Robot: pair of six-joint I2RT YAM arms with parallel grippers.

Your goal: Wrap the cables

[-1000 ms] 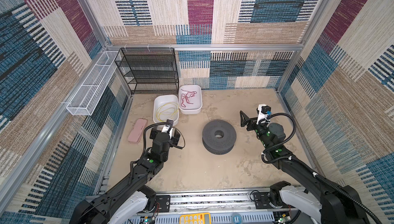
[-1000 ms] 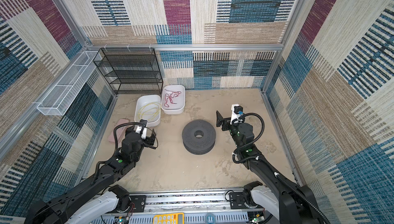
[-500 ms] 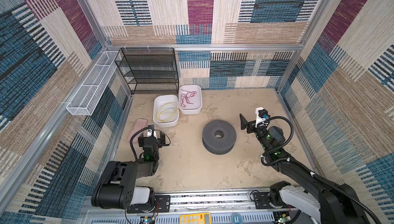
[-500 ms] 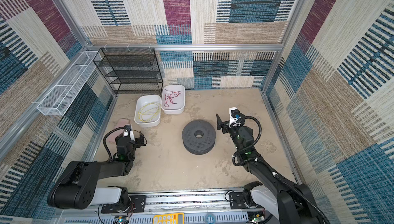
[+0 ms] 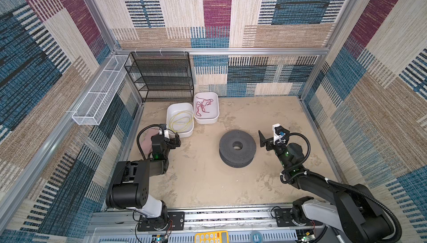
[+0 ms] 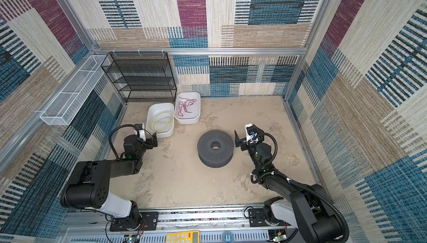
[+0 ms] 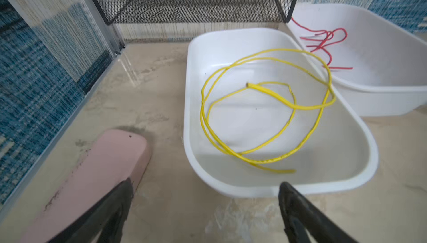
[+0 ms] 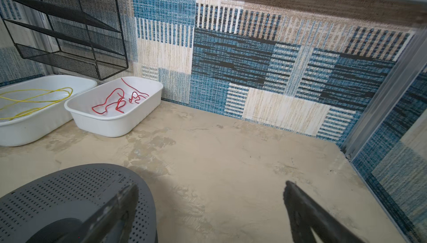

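Note:
The cables are thin yellow wire [image 7: 265, 114] lying in loose loops inside a white tub [image 7: 188, 96]; both top views show the wire [image 5: 181, 121] [image 6: 161, 120], and so does the right wrist view [image 8: 30, 100]. My left gripper [image 7: 205, 185] is open and empty, just short of the tub's near rim, as seen in both top views [image 5: 172, 137] [image 6: 151, 139]. A dark grey perforated spool [image 5: 237, 148] [image 8: 69, 195] lies flat mid-floor. My right gripper [image 8: 211, 185] is open beside the spool's right edge [image 5: 264, 140], holding nothing.
A second white tub [image 5: 206, 120] holds a thin red cord [image 5: 203, 106]. A pink flat object [image 7: 92, 179] lies left of my left gripper. A black mesh shelf [image 5: 161, 77] stands at the back left, and a white wire basket [image 5: 99, 91] hangs on the left wall.
My left arm has folded back onto its base, its gripper swinging left and then back toward the yellow-wire tub. My right gripper has drifted slightly nearer beside the spool. Both stayed open.

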